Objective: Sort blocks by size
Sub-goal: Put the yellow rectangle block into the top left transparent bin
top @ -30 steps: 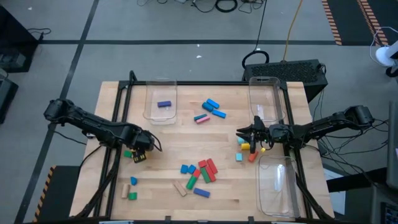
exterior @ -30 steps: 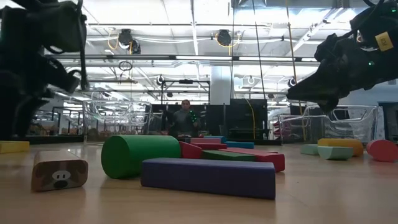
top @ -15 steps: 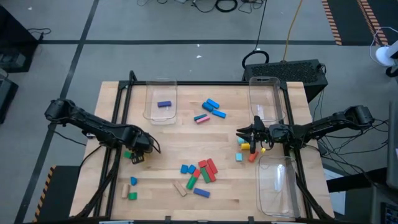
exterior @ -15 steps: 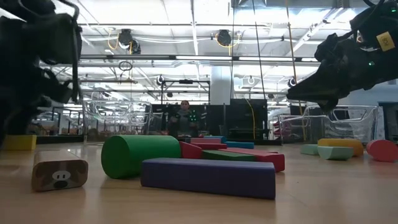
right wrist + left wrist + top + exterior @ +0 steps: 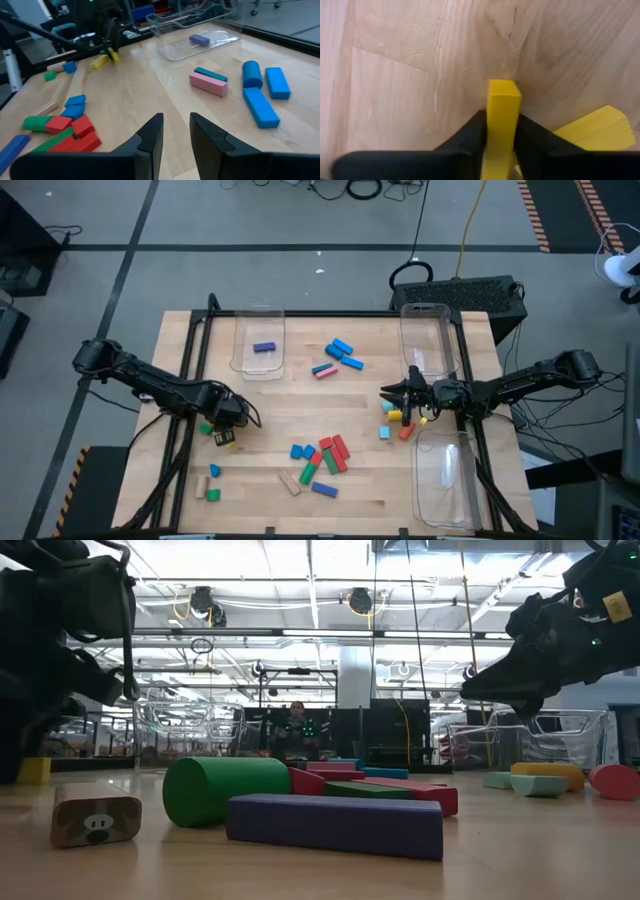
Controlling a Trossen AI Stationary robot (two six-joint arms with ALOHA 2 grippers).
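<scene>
At the table's nine o'clock side, the left gripper (image 5: 501, 145) pinches a narrow yellow block (image 5: 501, 120) edgewise, likely for lifting toward a bin. Its wrist view best shows this grip and a second yellow block (image 5: 594, 131) alongside. At three o'clock, the right gripper (image 5: 175, 131) waits, fingers slightly apart and empty, above blocks the high view shows.

A light wooden table (image 5: 300, 410) on a black frame stands on a grey concrete floor (image 5: 250, 230) crossed by dark seams, with orange-and-black hazard tape (image 5: 535, 215) toward one corner and a tangle of black cables (image 5: 350, 188) lying at the far edge. Beyond the table lies a large workshop hall — a white ceiling with rows of bright strip lights (image 5: 330, 633), hanging cables, a pale square pillar (image 5: 354, 690), and dark racks of equipment. A person (image 5: 294, 730) stands far back among them.
</scene>
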